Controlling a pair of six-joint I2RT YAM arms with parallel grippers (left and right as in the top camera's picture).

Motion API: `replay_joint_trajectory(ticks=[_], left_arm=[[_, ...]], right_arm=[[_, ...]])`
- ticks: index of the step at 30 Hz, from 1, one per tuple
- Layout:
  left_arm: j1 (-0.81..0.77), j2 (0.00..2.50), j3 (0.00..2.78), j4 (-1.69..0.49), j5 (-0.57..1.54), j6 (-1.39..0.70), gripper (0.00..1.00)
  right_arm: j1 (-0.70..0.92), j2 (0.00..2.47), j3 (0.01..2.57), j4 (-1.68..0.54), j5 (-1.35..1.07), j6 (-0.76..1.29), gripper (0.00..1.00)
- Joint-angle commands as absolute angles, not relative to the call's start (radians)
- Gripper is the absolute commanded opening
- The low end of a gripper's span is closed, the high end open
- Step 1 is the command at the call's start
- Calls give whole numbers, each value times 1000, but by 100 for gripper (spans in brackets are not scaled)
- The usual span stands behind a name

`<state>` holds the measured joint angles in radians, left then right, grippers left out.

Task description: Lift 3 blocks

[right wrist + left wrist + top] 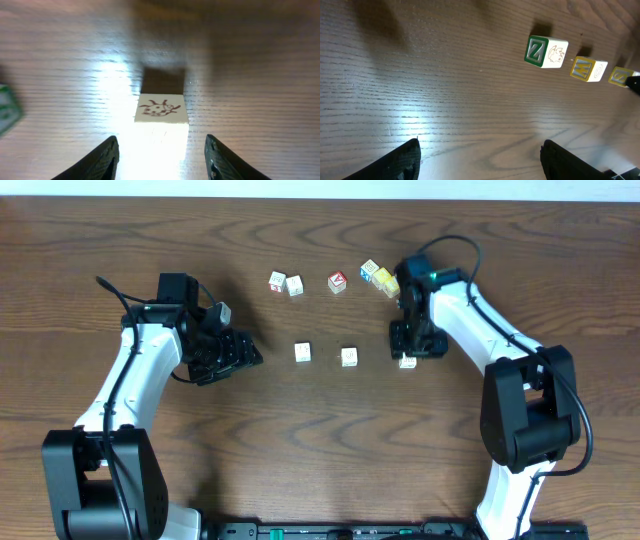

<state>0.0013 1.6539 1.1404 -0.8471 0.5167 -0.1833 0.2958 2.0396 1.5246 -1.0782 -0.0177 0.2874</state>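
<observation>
A: Rightmost block first. Lying where?
B: Flat on the table, at the right end of the row of three white cubes, well apart from the middle block and the leftmost block. With a faint brown drawing on top.
A: And which way from the jaws?
B: Straight ahead of the right gripper, centred on the gap, between the fingertips rather than beyond them. With jaws spread wider than the cube, touching nothing, pinching nothing.
A: Any long axis to line up?
B: None, being a cube, and with side faces already square to the two fingers. Needs no twist, by the look of it; nor any advance along the fingers' line before closing.
A: Any closer to the left gripper?
B: No. Off to the left of the row, with jaws spread wide and empty, nearer the leftmost block. Probably better saved for that end.
A: Anything in the way?
B: Only coloured cubes farther back, close by the right arm but apart from the target. Worth steering clear of on the way up.
</observation>
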Motion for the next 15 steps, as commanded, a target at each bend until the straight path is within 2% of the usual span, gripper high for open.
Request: replay_joint_trajectory(ticks=[1,5,8,11,15], left_arm=[[-2,1661,1154,-850,511,-178,77],[-2,1661,1154,-843,511,-178,77],[-2,1661,1154,-843,511,-178,77],[-2,1661,1154,-843,511,-178,77],[-2,1661,1154,-847,511,-178,77]], right_arm=[[293,2027,1610,-1111,-68,271,53],[329,2027,1629,-1081,-226,246,55],[381,2031,1612,-1029,-236,270,56],[440,2032,1577,-951,-211,324,59],[506,2041,1522,-888,-58,477,60]])
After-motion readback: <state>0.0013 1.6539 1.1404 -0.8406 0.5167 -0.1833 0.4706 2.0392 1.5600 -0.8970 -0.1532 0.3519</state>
